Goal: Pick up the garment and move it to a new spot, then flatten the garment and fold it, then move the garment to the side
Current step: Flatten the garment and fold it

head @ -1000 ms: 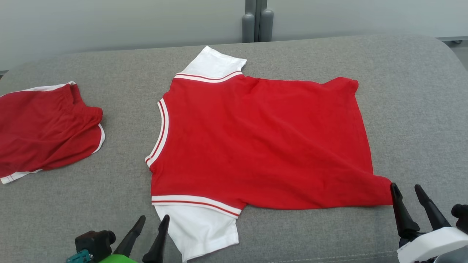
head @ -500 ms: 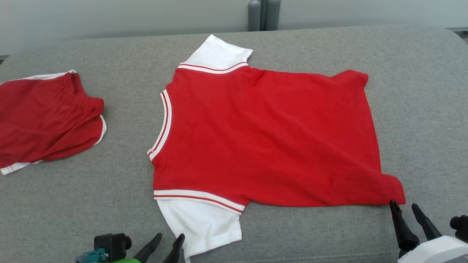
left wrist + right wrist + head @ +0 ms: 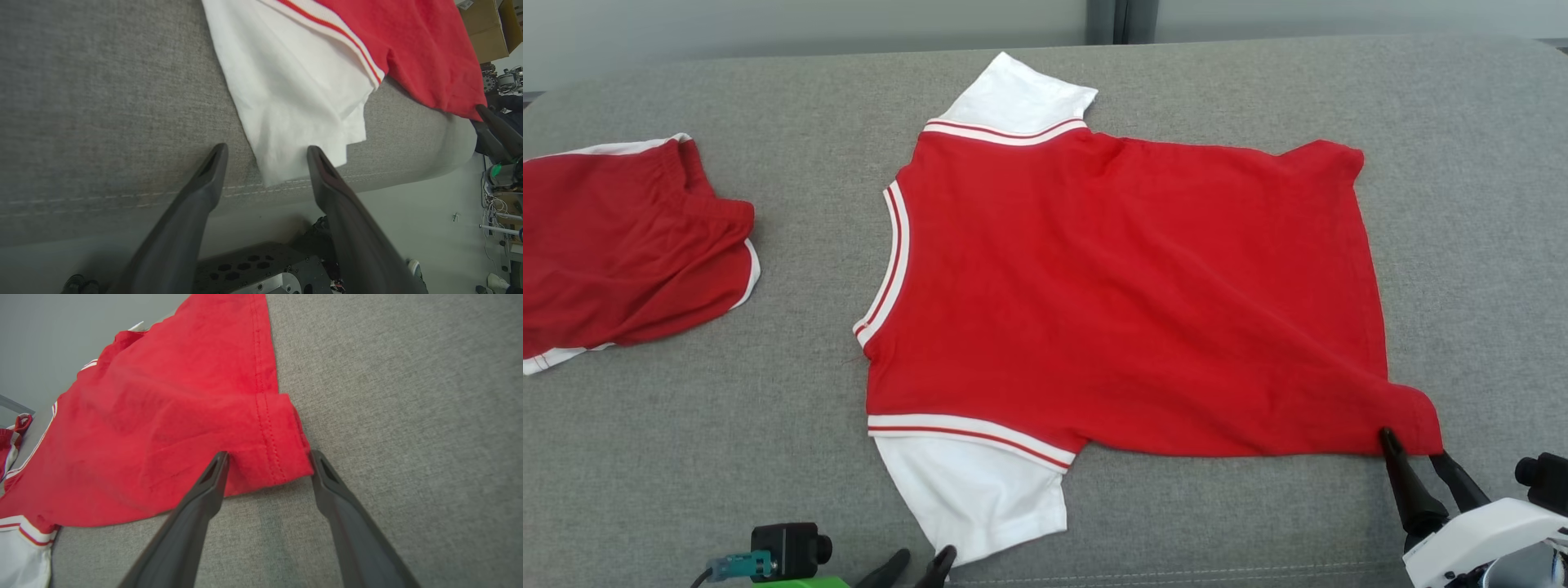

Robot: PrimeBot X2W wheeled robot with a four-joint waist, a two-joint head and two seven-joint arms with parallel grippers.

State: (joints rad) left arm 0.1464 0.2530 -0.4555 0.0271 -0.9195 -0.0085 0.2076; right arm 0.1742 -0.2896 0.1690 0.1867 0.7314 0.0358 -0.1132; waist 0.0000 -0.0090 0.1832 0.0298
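Right claw (image 3: 1411,449) is spread wide and grips nothing. Its two fingers straddle the hem corner (image 3: 278,465) of the red shirt (image 3: 1111,286), with the tips right at the cloth on either side; it's not clamped. Left claw (image 3: 266,148) is also fully spread and empty. The corner of the white sleeve (image 3: 972,490) sits between its fingers near the front seam of the grey cushion (image 3: 768,408); can't tell if the tips touch the cloth. Shirt lies spread flat mid-cushion with its neckline toward 9 o'clock and its hem toward 3. Right claw is at the shirt's 4 o'clock, left claw at its 7. Red shorts (image 3: 621,245) lie apart at 9 o'clock. Versus a second ago, the camera has tilted, so the whole scene sits higher in the head view. The right claw was just beside the hem corner and now has that corner between its fingers. The left claw was up by the striped band of the sleeve and is now at the cuff corner. Both claws are as wide as before.
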